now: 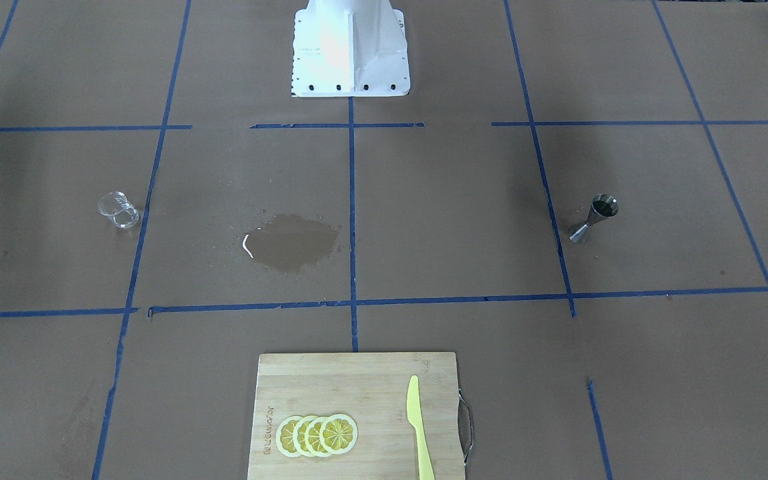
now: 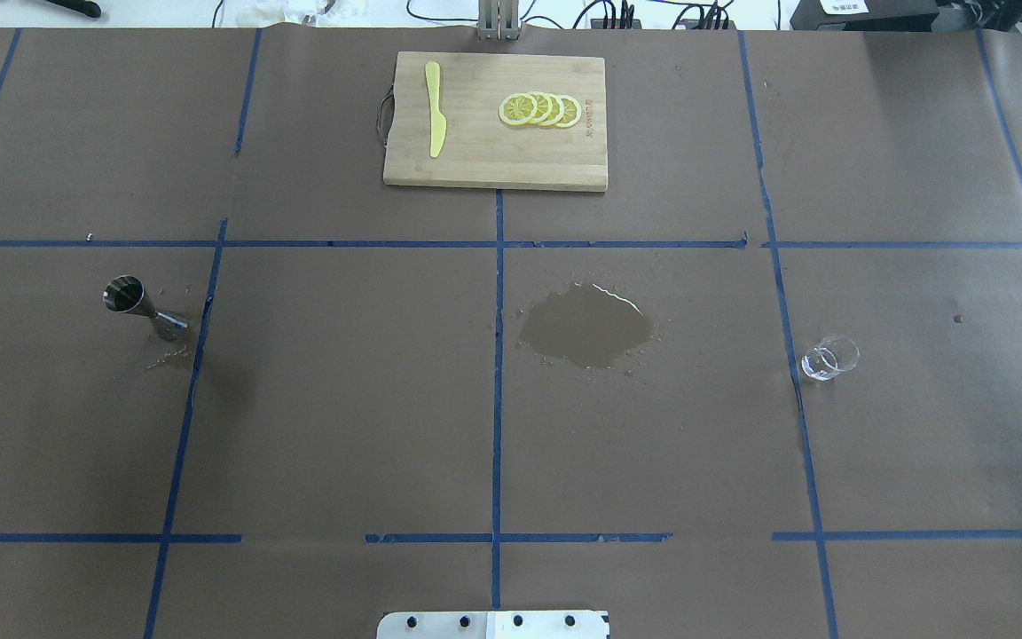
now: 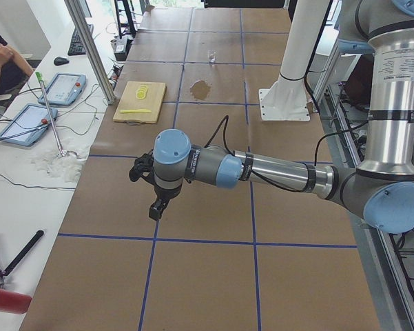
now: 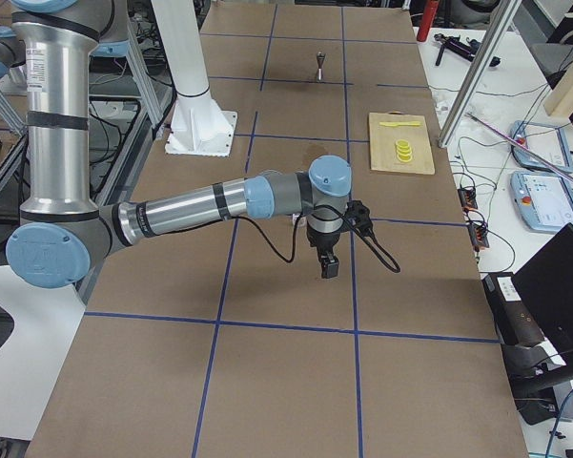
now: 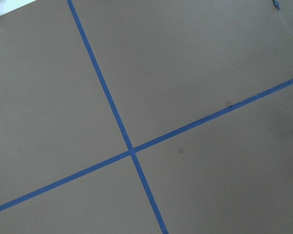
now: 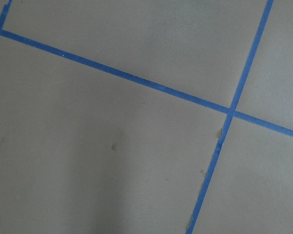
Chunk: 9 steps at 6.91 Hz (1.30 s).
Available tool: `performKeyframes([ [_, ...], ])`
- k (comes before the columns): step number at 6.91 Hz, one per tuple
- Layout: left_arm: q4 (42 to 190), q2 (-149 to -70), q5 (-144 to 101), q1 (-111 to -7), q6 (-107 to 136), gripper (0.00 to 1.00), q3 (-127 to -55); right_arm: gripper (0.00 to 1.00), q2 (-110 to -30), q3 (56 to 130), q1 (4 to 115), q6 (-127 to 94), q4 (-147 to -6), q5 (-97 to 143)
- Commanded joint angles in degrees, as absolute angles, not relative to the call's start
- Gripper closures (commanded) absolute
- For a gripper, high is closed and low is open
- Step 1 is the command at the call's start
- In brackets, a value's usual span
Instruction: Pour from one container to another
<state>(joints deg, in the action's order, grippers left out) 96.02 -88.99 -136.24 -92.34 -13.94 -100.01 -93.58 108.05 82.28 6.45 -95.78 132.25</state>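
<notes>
- Steel jigger point(image 2: 140, 307), a shiny double cone pinched at the waist, stands upright on the robot's left side of the desk point(image 2: 342, 426), just beside a line of blue tape point(image 2: 498, 399); its upper cup is open and dark inside.
- Clear glass point(image 2: 829, 358), short, round and thin-walled, stands on the robot's right side, well apart from the jigger and close to another tape line. Whether it holds any liquid cannot be told.
- Wet puddle point(image 2: 586, 326), dark and irregular with a glinting edge and small drops around it, lies between the two vessels, nearer the glass. A smaller damp stain point(image 2: 169, 357) touches the jigger's foot.
- Brown matte paper covers the desk, and the tape divides it into large rectangles.
- Bamboo cutting board point(image 2: 475, 155), rectangular with a metal handle at one end, lies at the far edge of the desk. On it are overlapping lemon slices point(image 2: 540, 110) in a row and a flat yellow knife point(image 2: 434, 120).
- Left gripper point(image 3: 157, 205) hangs over bare paper, far from the jigger. It shows only from the side, so I cannot tell whether it is open or closed.
- Right gripper point(image 4: 330, 264) likewise points down over bare paper, far from the glass, and its state cannot be told.
</notes>
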Motion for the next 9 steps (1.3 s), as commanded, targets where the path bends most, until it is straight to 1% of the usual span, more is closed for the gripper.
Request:
performKeyframes([
  [1,98.2,-88.9,-136.5,-92.4,-14.3,0.0,-96.3,0.0,-94.4,106.0,84.4,6.1,-95.5,132.6],
  [2,97.8,-89.2,-136.0,-92.3,-14.2,0.0,-94.6,0.0,-95.4,105.3,85.9,6.1,-95.5,134.6],
  [4,97.3,-88.4,-134.8,-92.0,-14.0,0.0,-93.3,0.0,-96.2,100.4,90.7,6.3,-95.4,144.3],
  [6,96.4,-88.6,-131.4,-91.8,-13.6,0.0,-91.7,0.0,-96.3,99.9,91.6,5.8,-95.2,142.1],
  [9,94.6,-88.9,-131.8,-91.8,-8.3,0.0,-92.5,0.0,-96.3,99.9,91.7,1.1,-95.0,138.8],
])
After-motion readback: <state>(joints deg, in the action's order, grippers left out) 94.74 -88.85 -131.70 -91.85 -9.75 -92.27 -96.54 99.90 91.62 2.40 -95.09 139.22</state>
